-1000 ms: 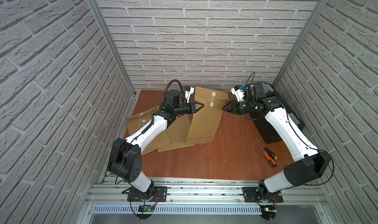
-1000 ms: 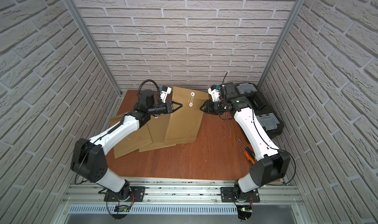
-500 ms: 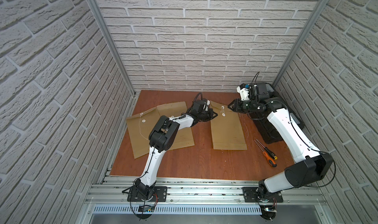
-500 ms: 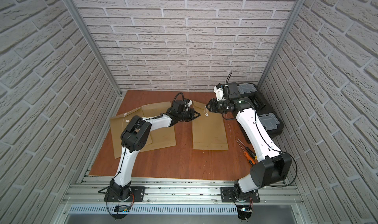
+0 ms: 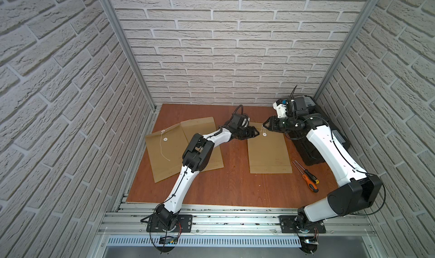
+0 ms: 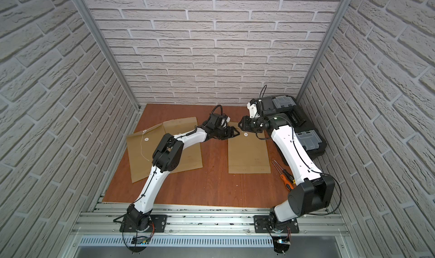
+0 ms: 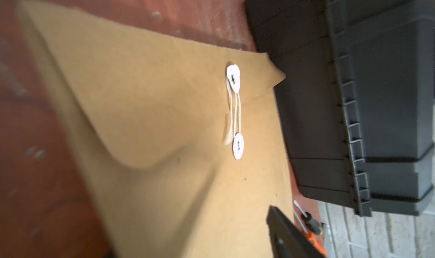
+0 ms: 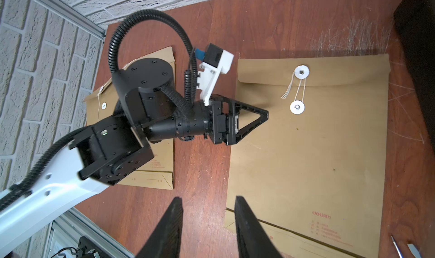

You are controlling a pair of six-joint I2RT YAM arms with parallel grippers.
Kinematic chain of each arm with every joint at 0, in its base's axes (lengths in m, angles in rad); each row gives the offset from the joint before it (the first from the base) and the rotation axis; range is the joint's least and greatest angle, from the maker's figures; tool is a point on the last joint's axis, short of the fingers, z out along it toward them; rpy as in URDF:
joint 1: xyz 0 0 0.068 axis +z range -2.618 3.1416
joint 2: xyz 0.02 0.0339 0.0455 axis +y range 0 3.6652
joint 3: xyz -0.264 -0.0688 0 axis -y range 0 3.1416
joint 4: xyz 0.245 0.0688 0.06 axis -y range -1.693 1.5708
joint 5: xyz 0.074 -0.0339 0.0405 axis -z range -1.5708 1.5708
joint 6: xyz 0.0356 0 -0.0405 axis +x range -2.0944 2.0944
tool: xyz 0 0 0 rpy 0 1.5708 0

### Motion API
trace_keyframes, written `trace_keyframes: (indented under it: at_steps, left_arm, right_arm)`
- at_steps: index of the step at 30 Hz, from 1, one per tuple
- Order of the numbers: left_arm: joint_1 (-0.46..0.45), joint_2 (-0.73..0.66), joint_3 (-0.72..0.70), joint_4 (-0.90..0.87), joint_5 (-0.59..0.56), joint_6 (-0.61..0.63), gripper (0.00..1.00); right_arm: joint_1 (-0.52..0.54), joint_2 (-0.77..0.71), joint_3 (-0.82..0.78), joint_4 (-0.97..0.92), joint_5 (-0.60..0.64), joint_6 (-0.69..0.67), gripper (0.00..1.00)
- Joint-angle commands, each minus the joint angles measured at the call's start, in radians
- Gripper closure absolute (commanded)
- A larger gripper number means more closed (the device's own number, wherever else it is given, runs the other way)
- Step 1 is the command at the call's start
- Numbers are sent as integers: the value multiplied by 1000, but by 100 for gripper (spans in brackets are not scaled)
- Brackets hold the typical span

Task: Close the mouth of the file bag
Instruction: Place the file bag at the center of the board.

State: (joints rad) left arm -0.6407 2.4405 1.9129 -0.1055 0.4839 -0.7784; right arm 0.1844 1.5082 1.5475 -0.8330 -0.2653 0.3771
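The file bag (image 5: 268, 148) (image 6: 248, 150) is a brown kraft envelope lying flat on the wooden table. Its flap is folded down, and a white string runs between the two white discs (image 8: 301, 72) (image 7: 238, 146). My left gripper (image 5: 255, 132) (image 6: 235, 134) (image 7: 190, 231) is low at the bag's upper left edge. It is open, with the paper's edge under its spread fingers (image 8: 263, 115). My right gripper (image 5: 267, 125) (image 6: 242, 125) (image 8: 207, 221) hovers above the bag's top left corner. It is open and holds nothing.
Two more kraft envelopes (image 5: 164, 150) (image 5: 204, 132) overlap on the left, under my left arm. A black toolbox (image 5: 313, 132) (image 7: 353, 103) stands against the right wall. An orange-handled screwdriver (image 5: 310, 181) and a slimmer one lie right of the bag's bottom corner.
A second ago only my left gripper held the bag up off the table. It now lies flat. My left gripper has opened, and my right gripper has widened slightly and come down a little.
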Motion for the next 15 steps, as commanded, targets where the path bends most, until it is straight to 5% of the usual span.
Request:
trace_keyframes:
  at_steps: [1, 6, 15]
  left_arm:
    - [59, -164, -89, -147, -98, 125, 10]
    - [129, -459, -328, -200, -238, 242, 4]
    - [186, -941, -757, -235, -823, 480, 2]
  right_arm:
    - [25, 7, -27, 58, 55, 64, 57]
    - [102, 57, -58, 80, 98, 139, 56]
    - [329, 277, -81, 269, 90, 279, 56]
